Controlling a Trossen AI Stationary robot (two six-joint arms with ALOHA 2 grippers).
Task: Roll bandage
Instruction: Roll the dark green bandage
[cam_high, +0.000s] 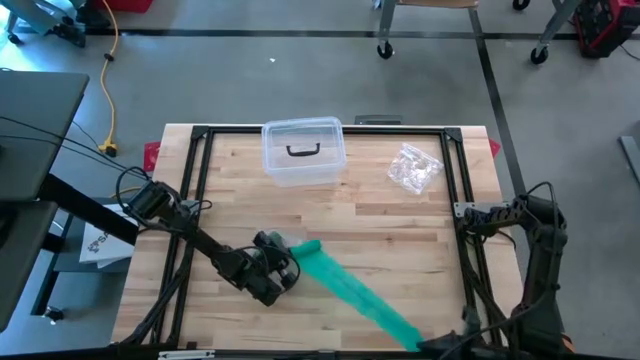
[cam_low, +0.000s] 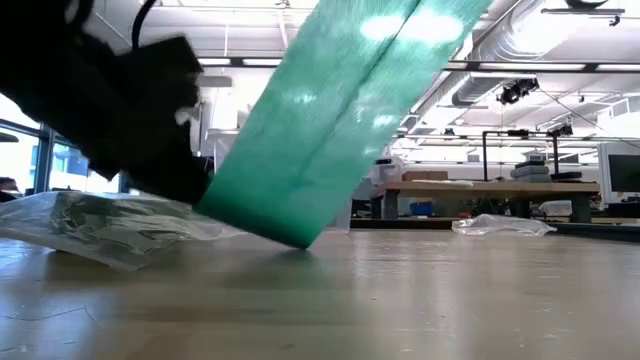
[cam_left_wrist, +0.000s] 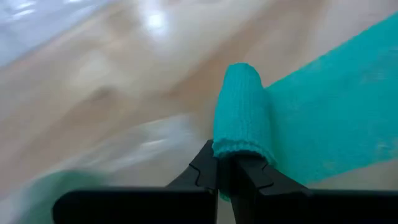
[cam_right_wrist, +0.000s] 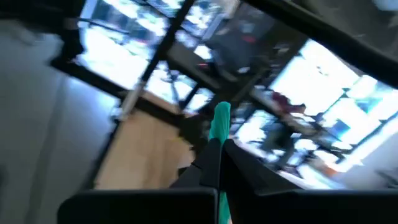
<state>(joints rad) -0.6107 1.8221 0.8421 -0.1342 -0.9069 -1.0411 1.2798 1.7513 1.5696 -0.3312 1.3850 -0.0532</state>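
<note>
Between the left pincer (cam_left_wrist: 225, 177) tips, the rolled end of the green bandage (cam_high: 350, 288) is being clamped low over the worktop (cam_high: 400, 225). Its loose strip is stretching away to the right pincer (cam_right_wrist: 217, 163), which is clamping the far end. Pulled too hard, the strip may be slipping free or twisting. Beyond the left pincer, the clear tub (cam_high: 302, 152) is sitting lidded, apparently empty.

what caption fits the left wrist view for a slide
Left end effector shut on the rolled end of the green bandage, its loose strip trailing across the wooden table.
</note>
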